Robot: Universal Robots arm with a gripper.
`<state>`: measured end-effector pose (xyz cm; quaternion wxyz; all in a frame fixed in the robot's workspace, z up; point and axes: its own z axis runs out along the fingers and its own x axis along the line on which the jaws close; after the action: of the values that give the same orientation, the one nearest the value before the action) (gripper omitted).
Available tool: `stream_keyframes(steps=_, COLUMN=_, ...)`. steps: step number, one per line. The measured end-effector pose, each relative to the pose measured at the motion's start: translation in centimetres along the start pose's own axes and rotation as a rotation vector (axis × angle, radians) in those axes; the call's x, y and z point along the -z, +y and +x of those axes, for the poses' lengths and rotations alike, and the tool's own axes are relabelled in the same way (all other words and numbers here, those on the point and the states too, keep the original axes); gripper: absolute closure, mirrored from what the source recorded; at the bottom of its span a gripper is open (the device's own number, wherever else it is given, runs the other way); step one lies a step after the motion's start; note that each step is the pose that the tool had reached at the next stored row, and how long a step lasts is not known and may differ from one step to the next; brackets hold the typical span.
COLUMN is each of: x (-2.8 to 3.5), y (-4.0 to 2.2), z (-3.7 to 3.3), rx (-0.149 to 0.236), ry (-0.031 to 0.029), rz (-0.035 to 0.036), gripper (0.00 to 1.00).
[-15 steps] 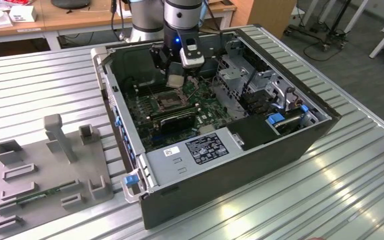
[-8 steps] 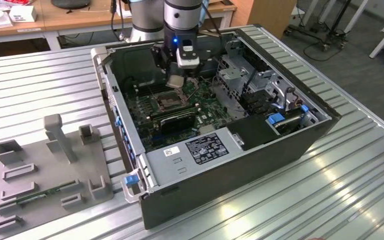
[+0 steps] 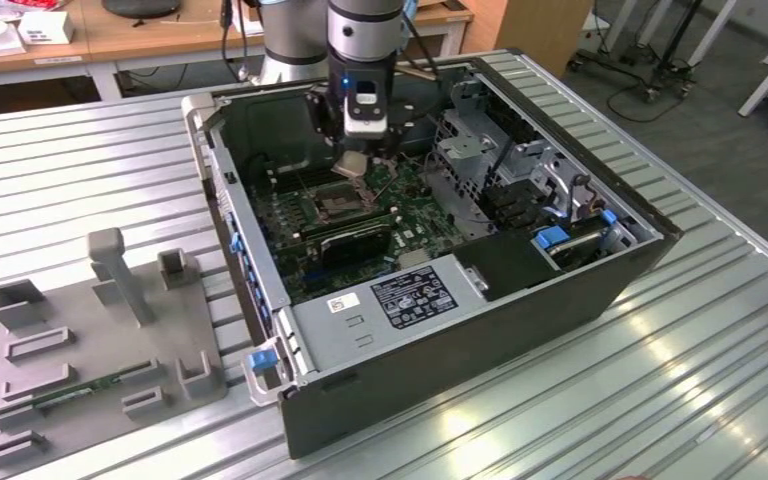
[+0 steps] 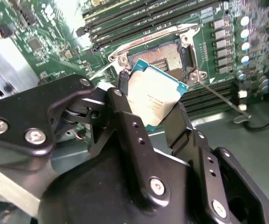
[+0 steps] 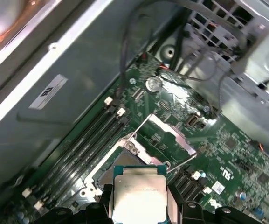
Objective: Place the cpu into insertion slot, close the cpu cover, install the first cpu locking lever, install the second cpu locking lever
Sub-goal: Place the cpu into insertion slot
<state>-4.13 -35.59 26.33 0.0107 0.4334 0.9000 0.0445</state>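
My gripper (image 3: 353, 165) is inside the open computer case and is shut on the cpu (image 4: 155, 95), a small square chip with a dull silvery top. Black fingers (image 4: 125, 121) clamp it on two opposite edges, and it hangs tilted just above the insertion slot (image 4: 164, 55). That dark square socket with a metal rim lies open on the green motherboard (image 3: 404, 215). In the first wrist view the cpu (image 5: 139, 193) hides part of the slot, and the cpu cover (image 5: 168, 135) stands swung open beside it. A thin locking lever (image 4: 218, 95) juts out free.
Long black memory slots (image 5: 85, 140) run beside the socket. A metal drive cage (image 3: 471, 150) and loose cables (image 5: 139, 28) crowd one side. The case wall (image 3: 244, 250) rises at the exterior view's left. A grey fixture plate (image 3: 91, 350) lies on the slatted table.
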Motion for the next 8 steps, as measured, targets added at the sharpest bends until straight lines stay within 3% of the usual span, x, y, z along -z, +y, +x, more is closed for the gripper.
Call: stream_keyframes(steps=8, x=-0.17, y=-0.02, z=0.00, rx=-0.145, ry=-0.0130, rz=-0.0028, gripper=0.46)
